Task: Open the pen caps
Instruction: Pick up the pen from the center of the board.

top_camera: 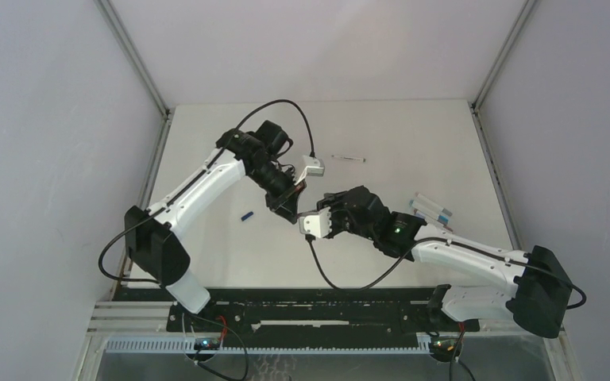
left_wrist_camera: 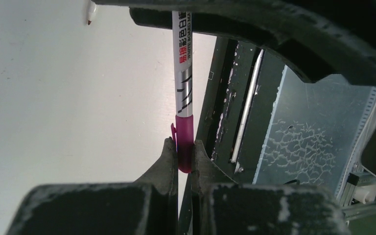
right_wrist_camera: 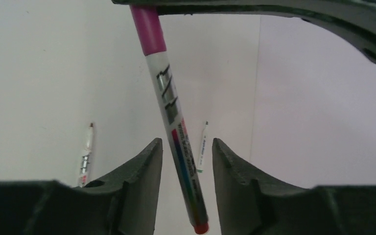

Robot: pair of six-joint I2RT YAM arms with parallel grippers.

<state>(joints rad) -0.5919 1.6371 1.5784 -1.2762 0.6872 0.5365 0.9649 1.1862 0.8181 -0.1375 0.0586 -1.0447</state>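
One pen, white-barrelled (left_wrist_camera: 183, 63), is held up between the two arms. Its magenta pen cap (left_wrist_camera: 185, 132) is still on it, and my left gripper (left_wrist_camera: 182, 147) is shut on that cap. In the right wrist view the same pen (right_wrist_camera: 169, 103) runs down from its magenta cap (right_wrist_camera: 148, 29) to a red end between the jaws of my right gripper (right_wrist_camera: 186, 144). Those jaws stand open on either side of the barrel with a gap on both sides. From above, the left gripper (top_camera: 290, 208) and right gripper (top_camera: 311, 222) nearly meet over the middle of the table.
A loose blue cap (top_camera: 246, 215) lies left of the grippers. A single pen (top_camera: 348, 159) lies farther back. A small group of pens (top_camera: 433, 210) lies at the right. Two uncapped pens (right_wrist_camera: 85, 156) (right_wrist_camera: 201, 147) show on the table beyond the right jaws.
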